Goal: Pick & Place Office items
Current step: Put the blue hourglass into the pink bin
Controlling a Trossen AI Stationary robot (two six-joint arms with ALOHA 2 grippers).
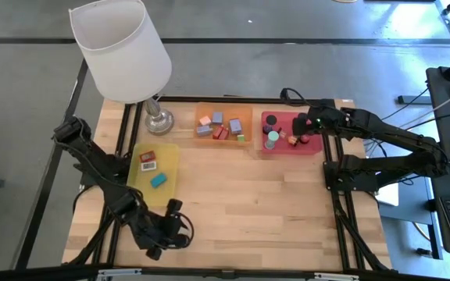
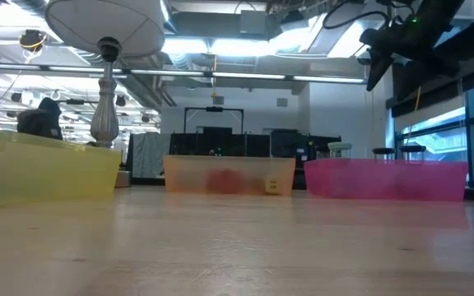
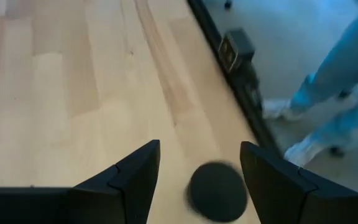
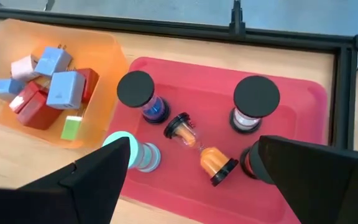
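My left gripper [image 1: 170, 226] [image 3: 199, 146] is open low over the table's near left corner. A black round shape shows between its fingers, close to one of them. My right gripper [image 1: 301, 125] [image 4: 194, 142] is open and hovers above the red tray [image 1: 312, 151] [image 4: 303, 93]. In that tray are capped pieces, some standing and one lying: a blue one [image 4: 143, 96], an orange one [image 4: 201, 149], a mint one [image 4: 138, 152]. The orange tray [image 1: 244, 113] holds lavender and red blocks [image 4: 55, 87]. The yellow tray [image 1: 170, 156] holds a red block, a white tag and a teal block [image 1: 158, 180].
A white-shaded lamp [image 1: 123, 47] stands on its metal base [image 1: 159, 121] at the far left, beside the orange tray. The table's black frame edge [image 3: 241, 81] runs close to my left gripper; a person's legs show beyond it. Bare wood [image 1: 248, 195] fills the table's middle.
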